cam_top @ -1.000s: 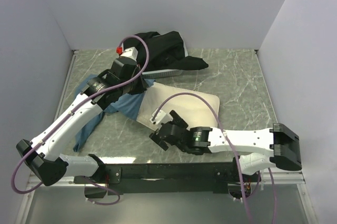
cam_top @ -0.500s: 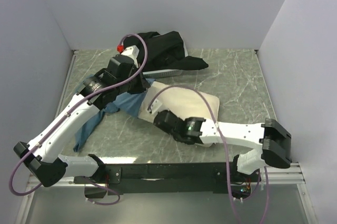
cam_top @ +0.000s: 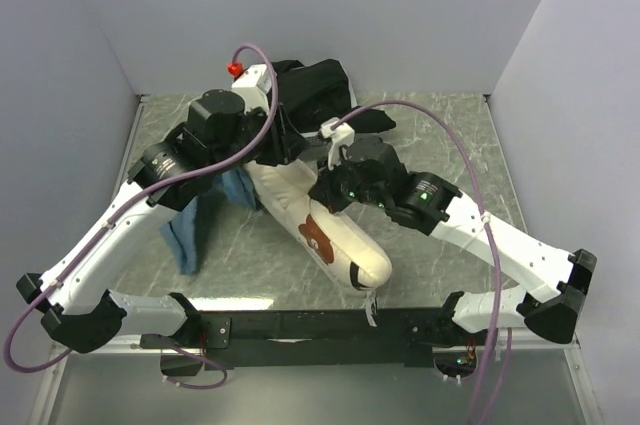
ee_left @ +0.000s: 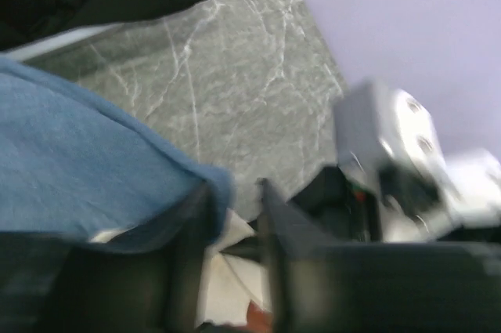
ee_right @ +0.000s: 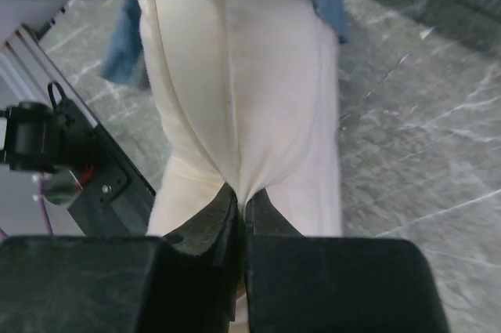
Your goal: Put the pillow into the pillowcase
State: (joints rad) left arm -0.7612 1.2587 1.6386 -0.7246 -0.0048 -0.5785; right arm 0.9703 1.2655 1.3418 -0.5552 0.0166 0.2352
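The cream pillow is lifted and tilted, its brown label facing up, its low end near the front rail. My right gripper is shut on a pinched fold of the pillow, and the jaws meet on the fabric. The slate-blue pillowcase hangs to the left under my left arm. My left gripper sits at the pillow's upper end. In the left wrist view, blurred, its jaws stand apart. The pillowcase is draped over the left finger, with white pillow showing in the gap.
A black cloth lies heaped at the back wall over a pale tray edge. The black front rail runs along the near edge, with the right arm's body close beside the left gripper. Walls enclose three sides.
The right gripper shut on the pillow and lifted it back and left, so it now hangs tilted. The left gripper rose toward the back, and its jaws parted. The pillowcase was partly lifted.
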